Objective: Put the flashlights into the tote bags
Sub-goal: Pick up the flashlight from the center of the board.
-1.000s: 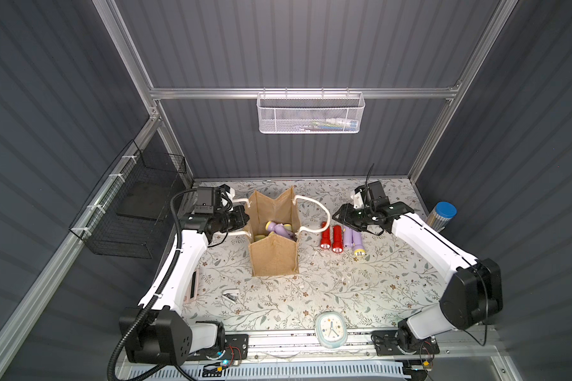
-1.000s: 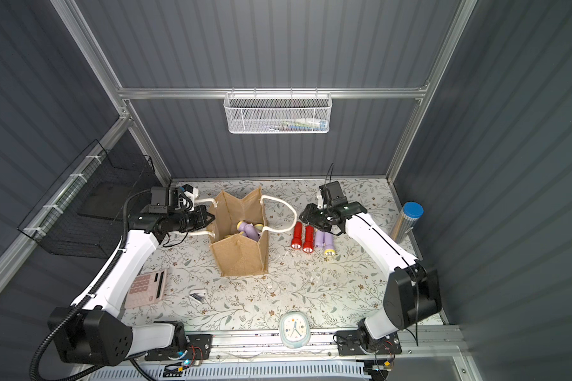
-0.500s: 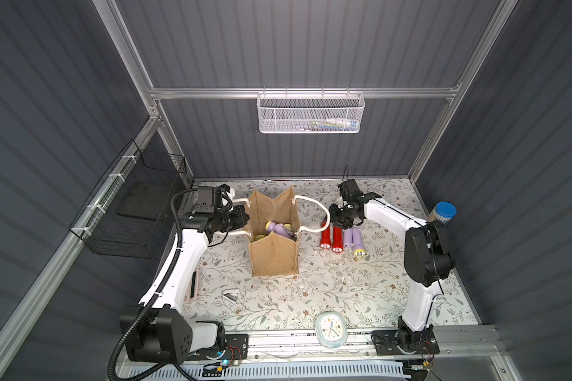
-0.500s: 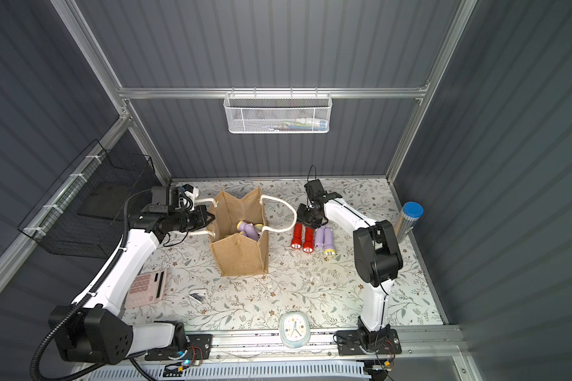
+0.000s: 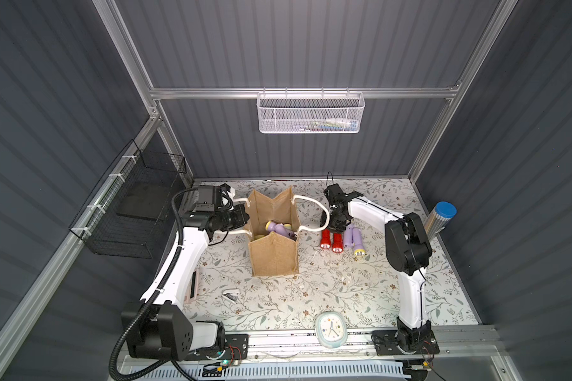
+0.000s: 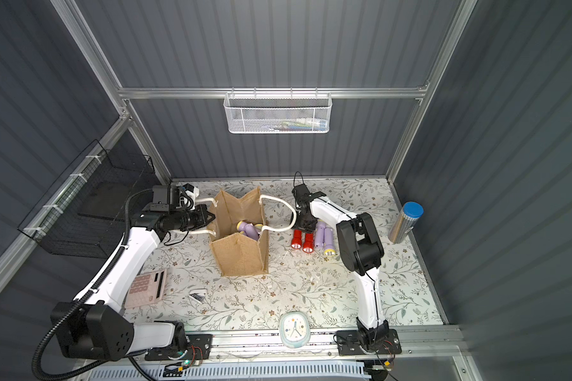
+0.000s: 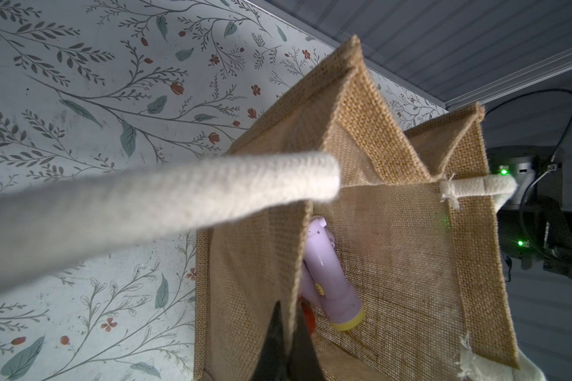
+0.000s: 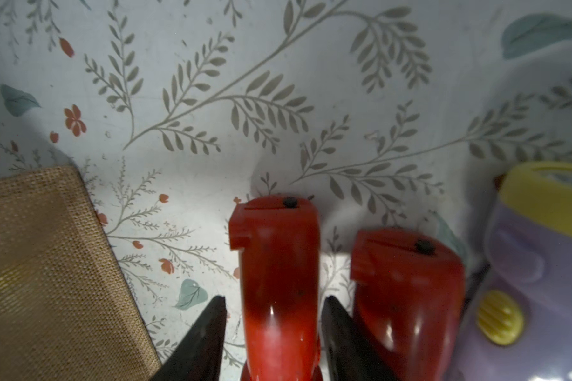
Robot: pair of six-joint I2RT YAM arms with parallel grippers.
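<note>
The tan burlap tote bag point(image 5: 273, 250) stands open on the table in both top views, with lavender flashlights point(image 5: 279, 228) inside. My left gripper point(image 7: 288, 333) is shut on the bag's side wall near its rim point(image 6: 212, 219). A lavender flashlight with a yellow head point(image 7: 327, 283) lies just inside. To the right of the bag two red flashlights point(image 5: 331, 240) and two lavender ones point(image 5: 354, 239) lie in a row. My right gripper point(image 8: 273, 298) is down over the red flashlight point(image 8: 278, 264) nearest the bag. Its fingers straddle that flashlight's body, with a narrow gap on the bag side.
A silver cylinder with a blue cap point(image 5: 441, 221) leans at the right wall. A clock point(image 5: 331, 333) sits at the front edge, a pink calculator point(image 6: 146, 287) and a small clip point(image 6: 197, 295) at front left. A black wire basket point(image 5: 129, 211) hangs left, a white mesh basket point(image 5: 309, 113) on the back wall.
My right arm swung in from the right and came down over the red flashlight nearest the bag, its jaws narrowing slightly. The left arm and the bag have not moved.
</note>
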